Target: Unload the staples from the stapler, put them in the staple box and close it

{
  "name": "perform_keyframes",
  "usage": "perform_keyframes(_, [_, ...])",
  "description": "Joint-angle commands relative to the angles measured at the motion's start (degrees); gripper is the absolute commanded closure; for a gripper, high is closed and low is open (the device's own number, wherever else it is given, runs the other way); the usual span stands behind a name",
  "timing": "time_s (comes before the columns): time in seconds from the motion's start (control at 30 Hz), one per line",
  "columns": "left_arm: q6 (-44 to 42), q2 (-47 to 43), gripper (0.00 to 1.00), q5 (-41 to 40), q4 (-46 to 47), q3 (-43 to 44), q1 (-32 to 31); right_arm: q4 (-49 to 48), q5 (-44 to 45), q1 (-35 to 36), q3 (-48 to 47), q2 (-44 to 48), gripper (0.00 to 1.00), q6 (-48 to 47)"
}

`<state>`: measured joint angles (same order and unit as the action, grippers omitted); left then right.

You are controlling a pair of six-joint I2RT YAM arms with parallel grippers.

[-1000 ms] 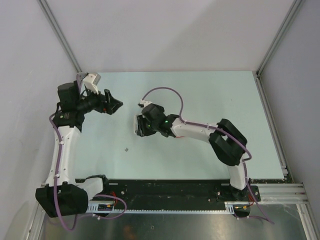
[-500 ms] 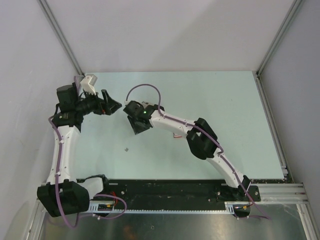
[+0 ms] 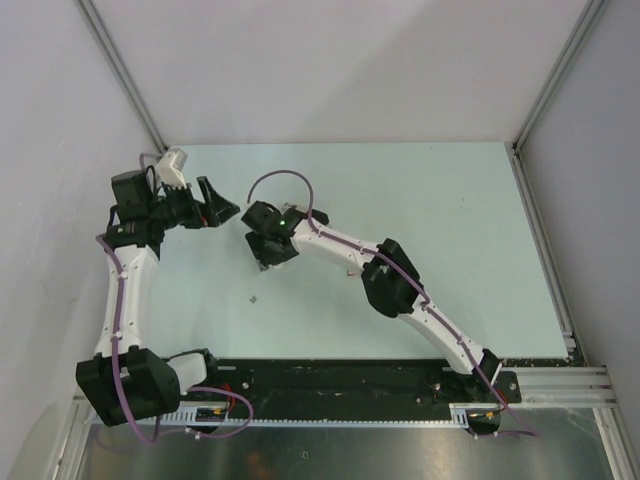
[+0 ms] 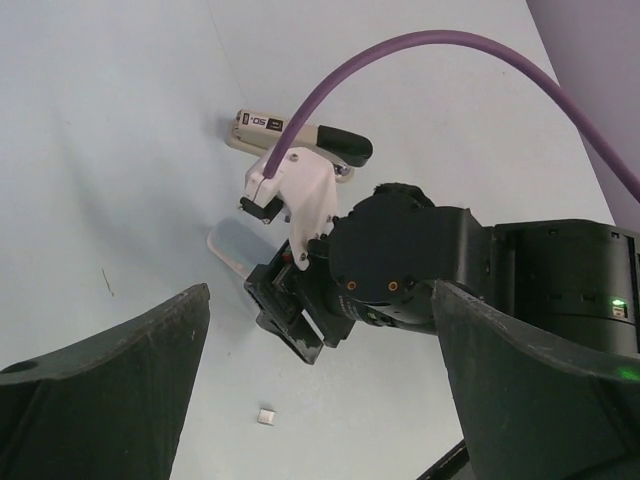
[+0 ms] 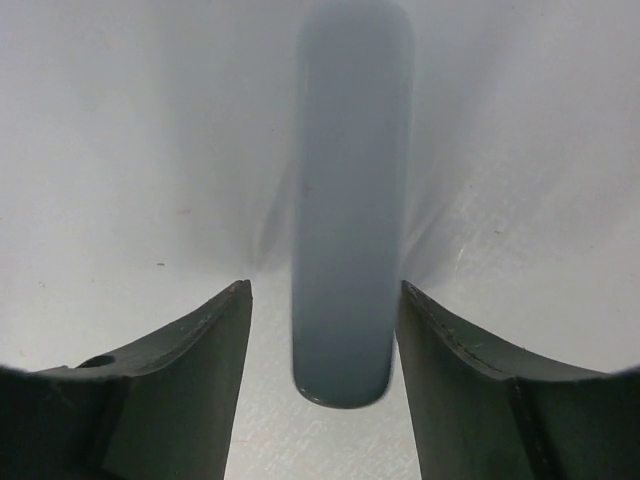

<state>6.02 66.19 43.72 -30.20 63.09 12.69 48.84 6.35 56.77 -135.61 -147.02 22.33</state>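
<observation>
The stapler, cream with a black end, lies on the table beyond my right wrist in the left wrist view. It is partly hidden in the top view. My right gripper is open and low over the table. Its fingers straddle a pale grey-blue oblong piece with a rounded end without touching it. That piece also shows as a pale flat tab in the left wrist view. My left gripper is open and empty, held off the table, facing the right wrist.
A tiny silver square bit lies on the table nearer the front, also in the top view. Grey walls close the left, back and right sides. The black base rail runs along the near edge.
My right arm has stretched out and its gripper has moved down toward the table. The left gripper has shifted slightly down and left.
</observation>
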Motion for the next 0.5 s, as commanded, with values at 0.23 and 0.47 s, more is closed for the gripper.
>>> perform_keyframes(0.23, [-3.6,1.5,0.04,-2.1,0.6,-1.5,0.6,-11.7,1.0,-5.0,27.7,25.9,0.34,-1.3])
perform_keyframes(0.47, [-4.3,1.7,0.04,-0.8,0.7,-2.1,0.1,-17.8,4.8,-11.6,46.0,34.7,0.34,-1.9])
